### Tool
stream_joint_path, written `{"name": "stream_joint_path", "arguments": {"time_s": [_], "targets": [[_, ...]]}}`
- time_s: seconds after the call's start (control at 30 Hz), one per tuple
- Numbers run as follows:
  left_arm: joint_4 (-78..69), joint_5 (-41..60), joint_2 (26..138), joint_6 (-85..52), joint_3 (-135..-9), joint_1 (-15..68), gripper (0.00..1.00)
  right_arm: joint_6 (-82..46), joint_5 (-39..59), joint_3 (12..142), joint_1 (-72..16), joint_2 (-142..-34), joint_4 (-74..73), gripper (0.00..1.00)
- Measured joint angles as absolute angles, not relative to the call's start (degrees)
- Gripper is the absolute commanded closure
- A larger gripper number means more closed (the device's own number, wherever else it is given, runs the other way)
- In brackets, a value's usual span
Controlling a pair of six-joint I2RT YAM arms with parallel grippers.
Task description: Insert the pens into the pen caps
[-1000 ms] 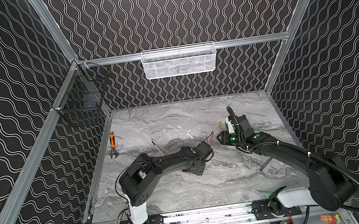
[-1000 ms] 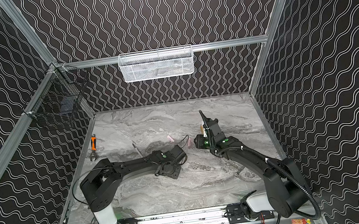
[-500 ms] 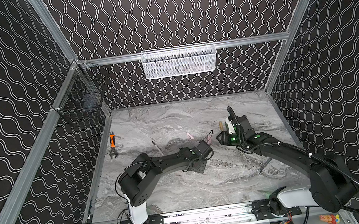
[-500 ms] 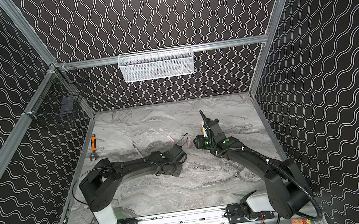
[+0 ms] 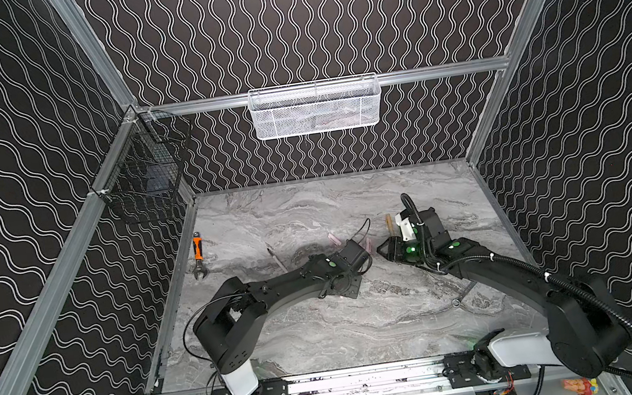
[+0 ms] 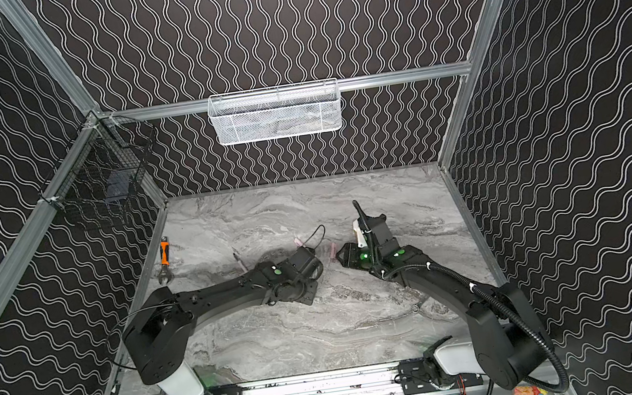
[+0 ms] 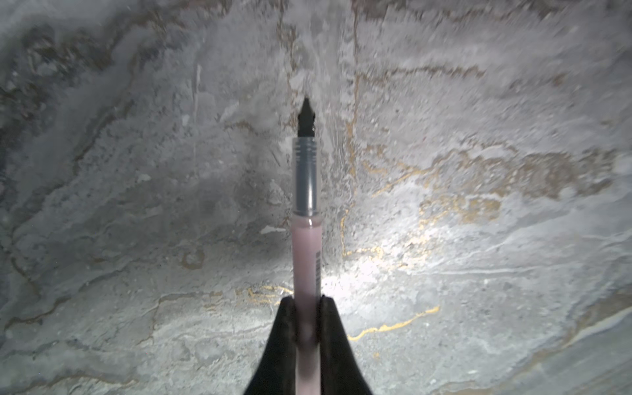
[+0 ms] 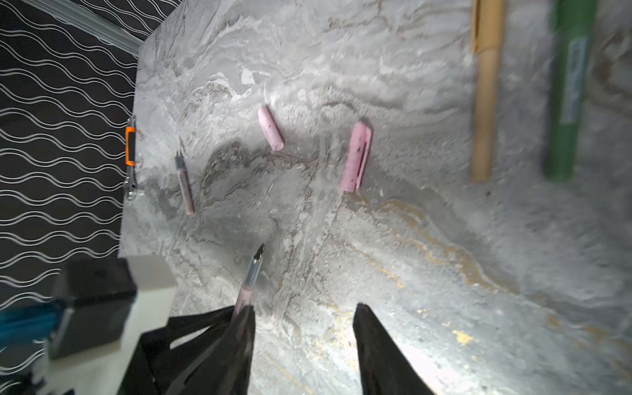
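My left gripper (image 7: 306, 307) is shut on a pale pink pen (image 7: 306, 253) whose dark tip (image 7: 306, 113) points out over the marble. The right wrist view shows that held pen (image 8: 251, 280) beside my open right gripper (image 8: 304, 314), which holds nothing. Two pale pink pen caps (image 8: 271, 128) (image 8: 356, 156) lie ahead of it, and another pink pen (image 8: 184, 183) lies farther off. A gold-tan pen (image 8: 485, 102) and a dark green one (image 8: 567, 95) lie side by side. In a top view my right gripper (image 5: 386, 249) sits just right of a pink cap (image 5: 368, 245).
An orange-handled wrench (image 5: 199, 261) lies by the left wall. A white mesh basket (image 5: 316, 108) hangs on the back wall and a black wire basket (image 5: 143, 176) on the left wall. Both arms reach low over the marble table (image 5: 325, 331), their wrists close together near the middle.
My left wrist has shifted slightly toward the back of the table. My right arm has barely moved.
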State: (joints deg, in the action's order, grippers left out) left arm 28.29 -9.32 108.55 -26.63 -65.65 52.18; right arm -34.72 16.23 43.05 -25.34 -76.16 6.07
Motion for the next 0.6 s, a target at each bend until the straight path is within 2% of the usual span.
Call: {"name": "stream_joint_path", "arguments": {"time_s": [0.13, 0.33, 0.6], "targets": [[26.13, -6.13, 108.25, -26.92, -65.76, 50.17, 0.91, -36.77, 20.27, 41.50, -25.34, -76.23, 2.42, 0.39], [22.48, -1.30, 106.21, -27.05, -65.76, 49.12, 0.91, -39.18, 25.47, 41.01, -25.34, -77.80, -1.96, 0.39], [19.86, 1.78, 104.73, -27.27, -65.67, 48.73, 0.92, -41.60, 29.89, 42.02, -25.34, -81.60, -5.48, 0.49]]}}
